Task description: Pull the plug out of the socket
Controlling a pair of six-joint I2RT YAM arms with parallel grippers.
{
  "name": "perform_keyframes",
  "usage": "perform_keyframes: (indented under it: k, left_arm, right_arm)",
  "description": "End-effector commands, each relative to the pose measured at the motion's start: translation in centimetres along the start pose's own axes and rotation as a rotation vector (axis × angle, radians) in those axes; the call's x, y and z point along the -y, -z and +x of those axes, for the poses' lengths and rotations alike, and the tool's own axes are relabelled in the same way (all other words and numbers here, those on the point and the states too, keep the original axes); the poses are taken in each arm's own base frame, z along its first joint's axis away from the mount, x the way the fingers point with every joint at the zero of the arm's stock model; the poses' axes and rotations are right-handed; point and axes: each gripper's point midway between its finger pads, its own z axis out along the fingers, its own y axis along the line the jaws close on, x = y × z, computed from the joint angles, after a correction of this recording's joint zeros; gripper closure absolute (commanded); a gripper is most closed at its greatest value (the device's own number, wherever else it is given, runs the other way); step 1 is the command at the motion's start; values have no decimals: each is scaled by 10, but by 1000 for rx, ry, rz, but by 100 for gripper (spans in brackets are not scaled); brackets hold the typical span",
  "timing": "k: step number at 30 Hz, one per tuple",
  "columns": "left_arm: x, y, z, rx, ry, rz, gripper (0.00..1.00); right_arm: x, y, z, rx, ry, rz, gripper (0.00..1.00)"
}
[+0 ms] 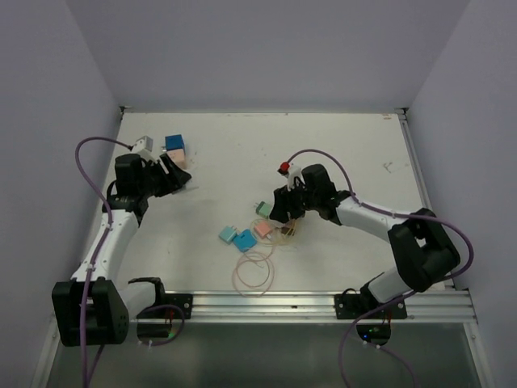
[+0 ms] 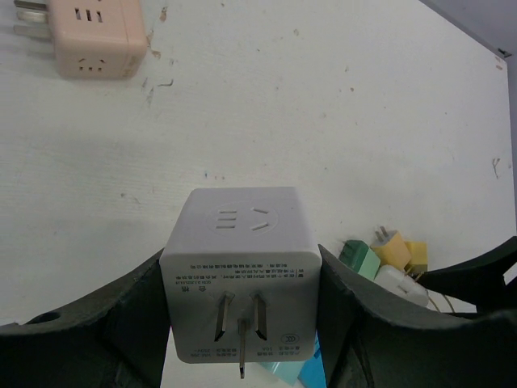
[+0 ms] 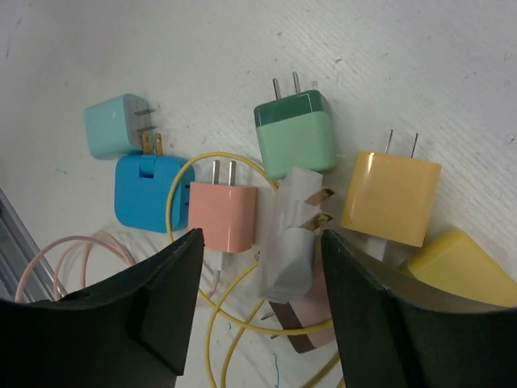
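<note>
The right end effector (image 3: 260, 242) hangs over a heap of plugs with its jaws apart. A white plug (image 3: 295, 234) lies on its side between them, prongs pointing to 2 o'clock, and it may brush the finger at 3 o'clock (contact is hard to tell). Around it are a pink plug (image 3: 222, 217) at 9 o'clock, a green plug (image 3: 295, 133) at 12 and a yellow plug (image 3: 390, 198) at 2. A blue plug (image 3: 148, 191) sits further out at 9, and a yellow cable (image 3: 218, 323) loops under the heap.

The left end effector (image 2: 242, 279) is clamped on a pale socket cube (image 2: 238, 234), held off the desk (image 2: 363, 121) at the far left, well apart from the heap. The socket face in view carries no plug, so the pull looks done and the release under way. Next, the right arm probably needs to rise straight up without dragging the heap, and the left can set the cube down.

The label (image 2: 238, 273) on the cube's pronged face carries lines of fine print and an oval mark at 5 o'clock, all too small to read. No brand is legible. A pink socket cube (image 2: 97, 36) at 11 o'clock shows no writing.
</note>
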Motion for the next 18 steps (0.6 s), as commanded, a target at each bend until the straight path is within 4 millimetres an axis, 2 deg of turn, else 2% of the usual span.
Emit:
perform_keyframes:
  k: [1, 3, 4, 5, 6, 8, 9, 12, 15, 18]
  left_arm:
    - [0, -4, -33, 138, 9, 1, 100]
    - [-6, -6, -37, 158, 21, -18, 100]
    - [-14, -7, -38, 171, 31, -48, 100]
    - [-17, -8, -39, 183, 43, -61, 100]
    - [-22, -10, -41, 198, 51, -77, 100]
    - [-40, -13, -40, 213, 90, -146, 100]
    - [-43, -17, -47, 244, 92, -150, 100]
    - [-59, -28, -47, 248, 118, -193, 100]
    - [-60, -41, -46, 232, 116, -171, 100]
    - [-62, -52, -44, 222, 119, -140, 100]
  right_arm:
    - [-19, 23, -47, 125, 39, -19, 34]
    - [-19, 35, -51, 129, 42, 10, 23]
    - [-23, 47, -65, 176, 62, 26, 19]
    - [-24, 55, -71, 198, 74, 38, 13]
    - [-25, 61, -73, 205, 81, 48, 10]
    - [-29, 82, -89, 263, 115, 80, 7]
    - [-28, 88, -88, 264, 118, 99, 6]
    - [-29, 112, -97, 327, 140, 153, 4]
    - [-30, 131, -99, 377, 154, 186, 2]
    - [-33, 141, -95, 403, 157, 186, 2]
